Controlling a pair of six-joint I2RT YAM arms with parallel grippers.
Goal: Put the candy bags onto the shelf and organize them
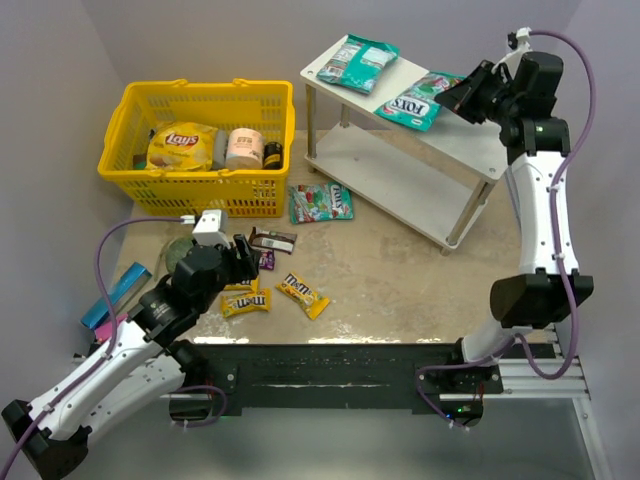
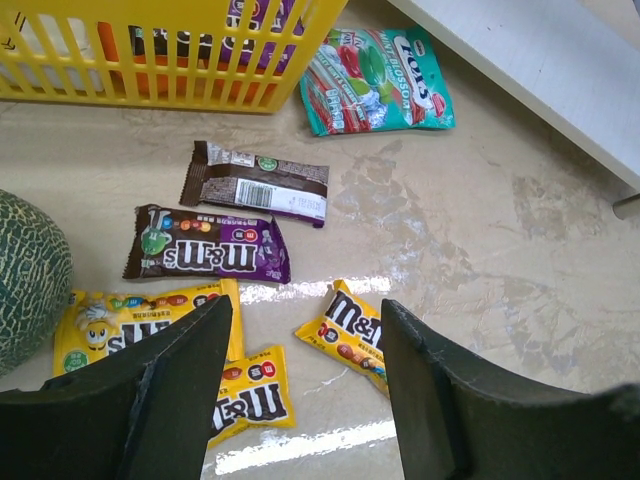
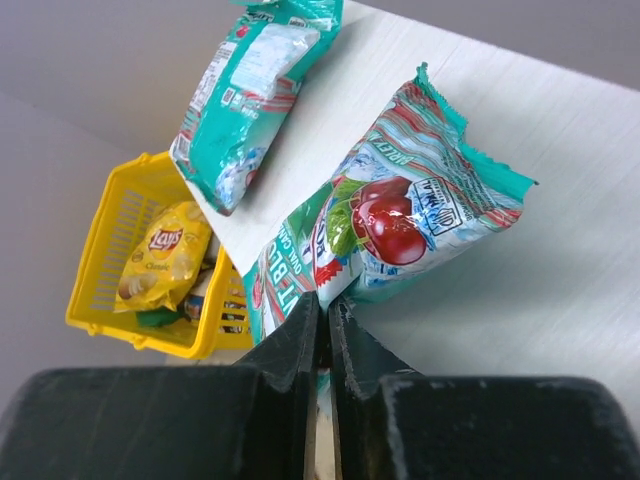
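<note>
Fox's bag [image 1: 410, 103] lies on the shelf [image 1: 455, 140] top, near its middle. The right gripper [image 3: 325, 300] has its fingers nearly together and seems to pinch the bag's edge. Retreating unreleased could drag it off. The left gripper [image 2: 305, 312] hangs spread above the packets [image 2: 210, 250] on the table.

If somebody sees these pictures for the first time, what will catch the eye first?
Probably the bright yellow basket at the far left of the table, with a Lay's bag inside. Next, the white shelf at the far right: one teal candy bag lies on its top board and the right gripper pinches a second, the Fox's bag, beside it. Under the open left gripper, small M&M's packets lie scattered.
</note>
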